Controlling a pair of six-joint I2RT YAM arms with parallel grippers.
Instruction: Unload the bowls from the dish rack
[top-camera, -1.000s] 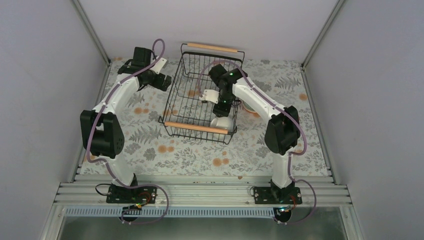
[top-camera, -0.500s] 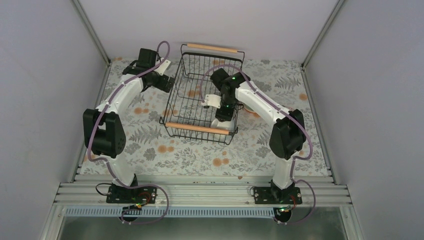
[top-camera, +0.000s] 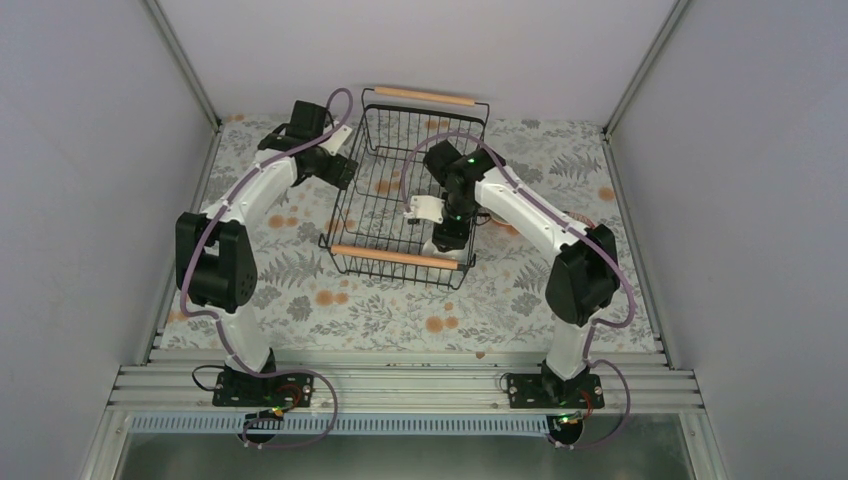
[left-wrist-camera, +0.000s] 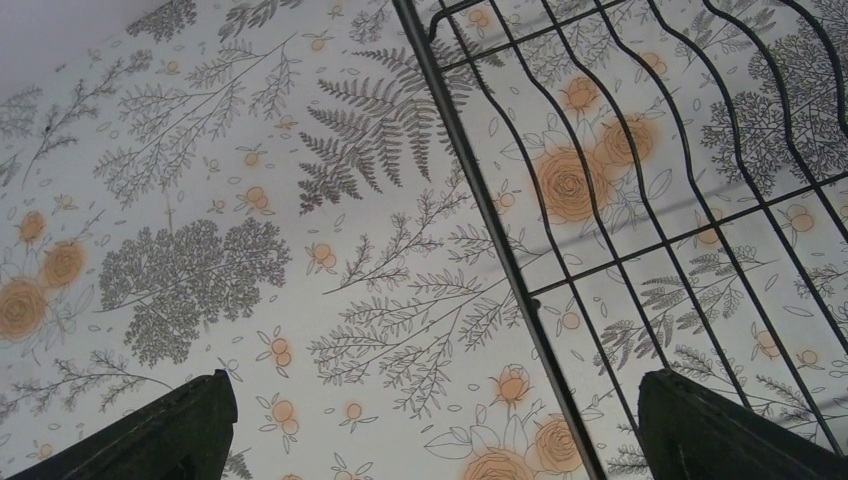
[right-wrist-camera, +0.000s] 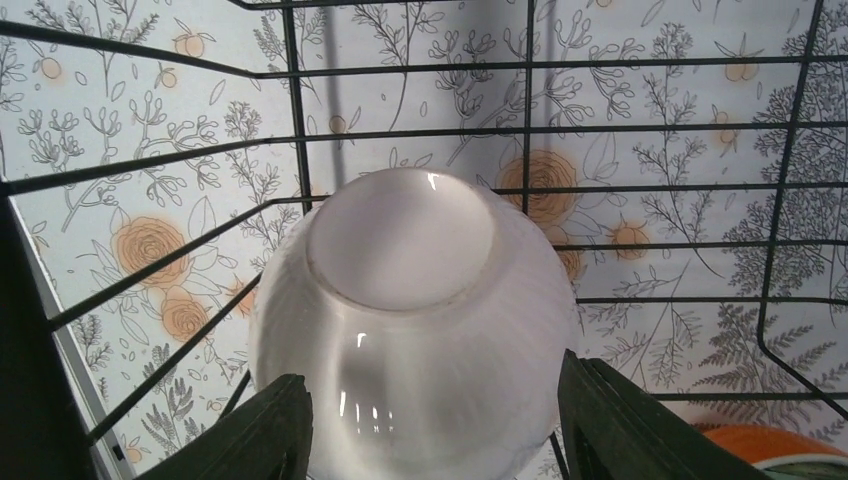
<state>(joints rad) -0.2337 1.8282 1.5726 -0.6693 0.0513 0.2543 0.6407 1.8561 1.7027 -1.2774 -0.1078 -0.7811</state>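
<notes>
The black wire dish rack (top-camera: 385, 190) with two wooden handles stands mid-table. One plain white bowl (right-wrist-camera: 410, 300) lies upside down in its near right corner; in the top view (top-camera: 458, 251) it is mostly hidden under my right gripper (top-camera: 445, 238). That gripper (right-wrist-camera: 430, 420) is open, with a finger on each side of the bowl. An orange bowl (right-wrist-camera: 760, 440) sits just outside the rack's right wall. My left gripper (top-camera: 345, 170) is open and empty at the rack's left wall, and the rack's rim wire (left-wrist-camera: 500, 260) runs between its fingers (left-wrist-camera: 170, 430).
The floral table cover (top-camera: 330, 300) spreads around the rack. Grey enclosure walls (top-camera: 90, 150) stand left, right and behind. The orange bowl (top-camera: 497, 216) is partly hidden by the right arm in the top view.
My left gripper has moved slightly right at the rack's left wall. My right gripper has moved toward the rack's near right corner and is now over the white bowl.
</notes>
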